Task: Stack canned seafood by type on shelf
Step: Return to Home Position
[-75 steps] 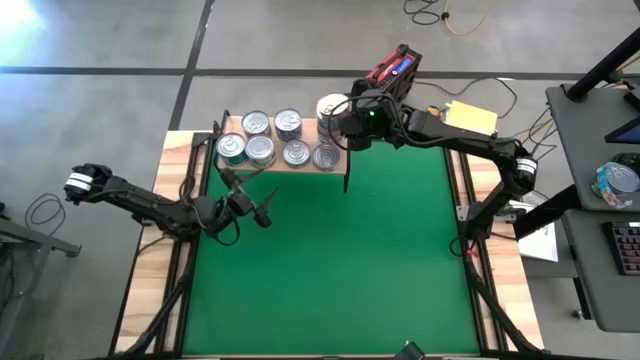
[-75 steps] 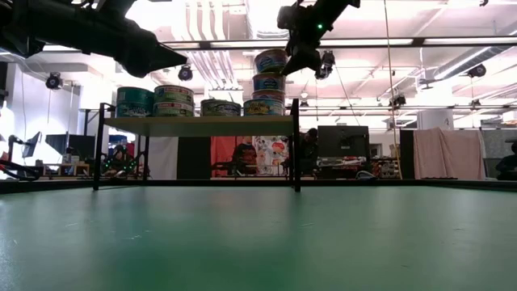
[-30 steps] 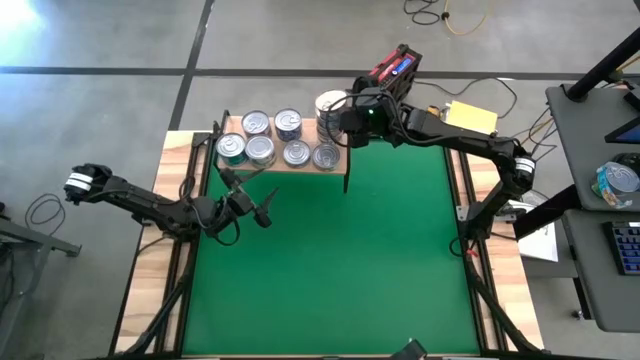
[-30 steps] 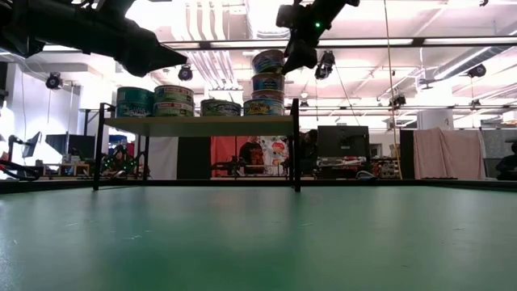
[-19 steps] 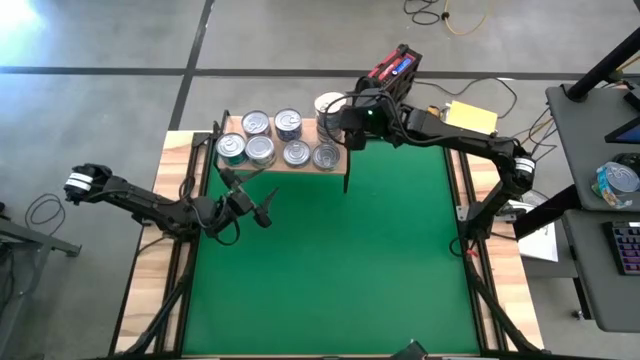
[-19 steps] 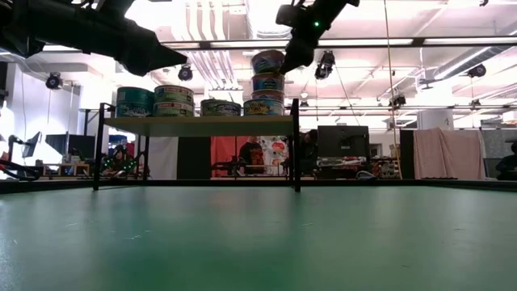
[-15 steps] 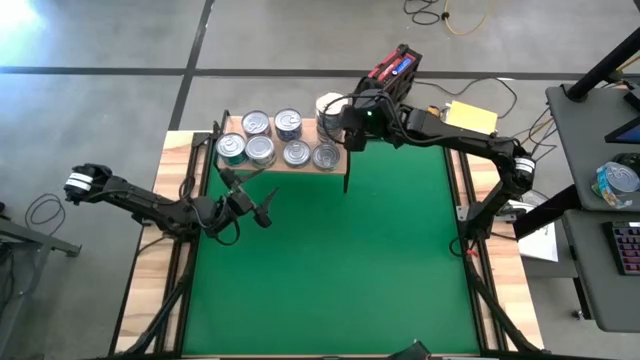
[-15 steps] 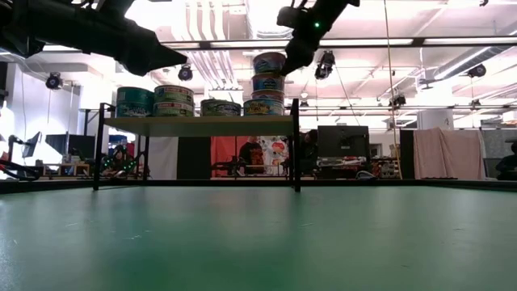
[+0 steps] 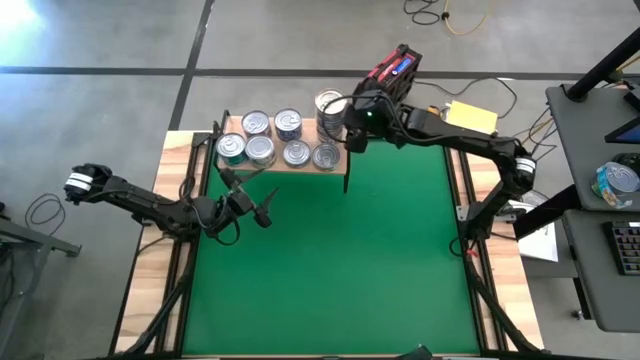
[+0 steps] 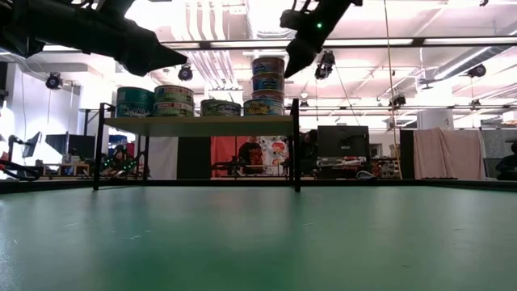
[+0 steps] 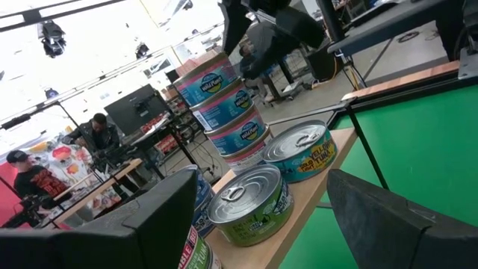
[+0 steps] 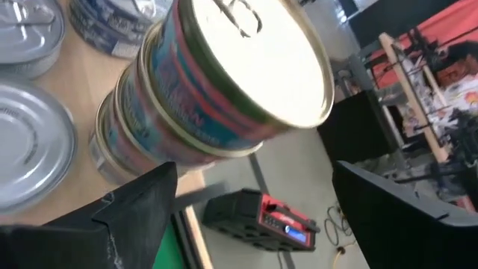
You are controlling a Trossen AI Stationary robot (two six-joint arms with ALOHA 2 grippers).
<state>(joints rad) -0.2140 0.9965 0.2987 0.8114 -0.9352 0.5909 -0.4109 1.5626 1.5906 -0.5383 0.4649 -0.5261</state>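
The shelf (image 9: 285,152) stands at the far edge of the green mat (image 9: 330,260) and carries flat round tins of canned seafood (image 9: 260,150) on their bases. A tall stack of tins (image 9: 330,104) rises at the shelf's far right corner. My right gripper (image 9: 349,120) is open, high beside the stack's top tin (image 10: 268,65) on its right side, with a small gap. In the right wrist view its fingers (image 12: 254,187) flank the stack (image 12: 224,82) from below. My left gripper (image 9: 262,208) waits open over the mat by the shelf's near left, pointing level at the tins (image 11: 250,202).
A red and black tool (image 9: 393,68) and a yellow box (image 9: 470,118) lie behind the shelf's right end. Bare mat stretches toward the near edge. The shelf's black legs (image 10: 296,145) stand on the mat. People move in the room beyond the table (image 10: 250,153).
My right gripper has rolled at the wrist beside the top of the stack, without shifting place, so more of the top tin's lid shows from above. The top tin has come down flat on the stack; the other tins have stayed still.
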